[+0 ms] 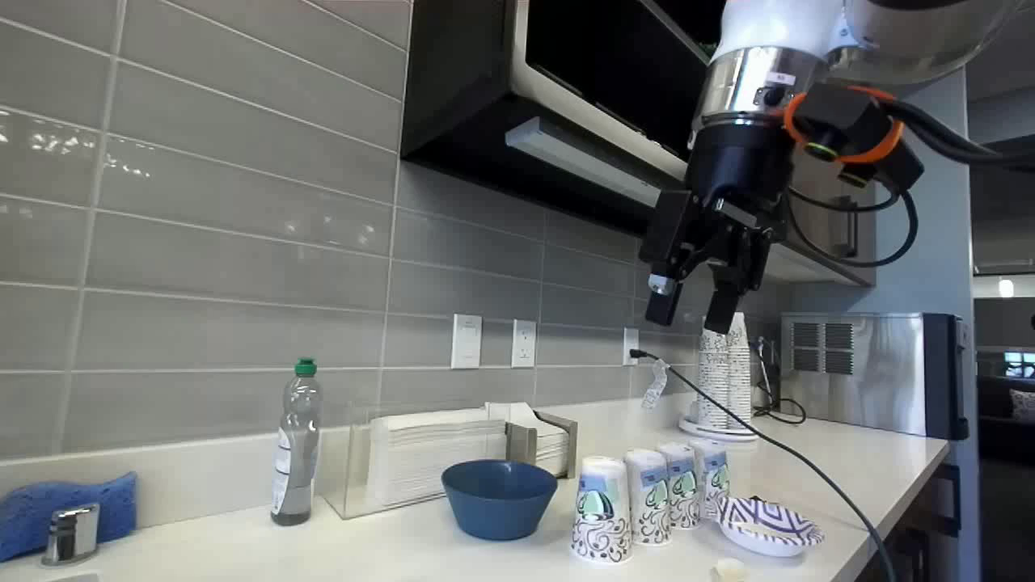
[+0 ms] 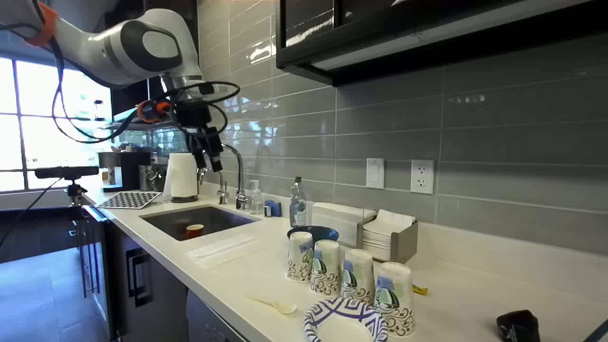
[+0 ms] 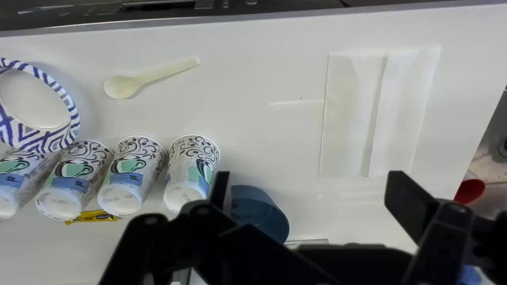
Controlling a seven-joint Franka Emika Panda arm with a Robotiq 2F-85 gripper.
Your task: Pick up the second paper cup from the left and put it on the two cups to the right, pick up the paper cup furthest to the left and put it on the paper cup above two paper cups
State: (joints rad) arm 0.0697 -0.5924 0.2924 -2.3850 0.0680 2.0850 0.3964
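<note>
Lower than the black hand (image 1: 691, 315), white paper cups (image 1: 648, 501) are printed with dark swirls, the dish (image 1: 783, 529) with blue lines.

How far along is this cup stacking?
Done: no stacking shows; all four paper cups stand upside down in a row.
In hand: nothing; the gripper hangs open and empty.
Remaining: both moves, second cup from the left onto the two right-hand cups, then leftmost cup on top.

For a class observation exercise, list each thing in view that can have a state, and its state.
End effector: open, holding nothing
Four paper cups: upside down, in a row, unstacked
Plastic bottle: upright, capped
Blue bowl: right side up, contents unclear
Patterned dish: right side up
Spoon: lying flat
Plug: in the outlet
Napkins: stacked
Red cup: in the sink
</note>
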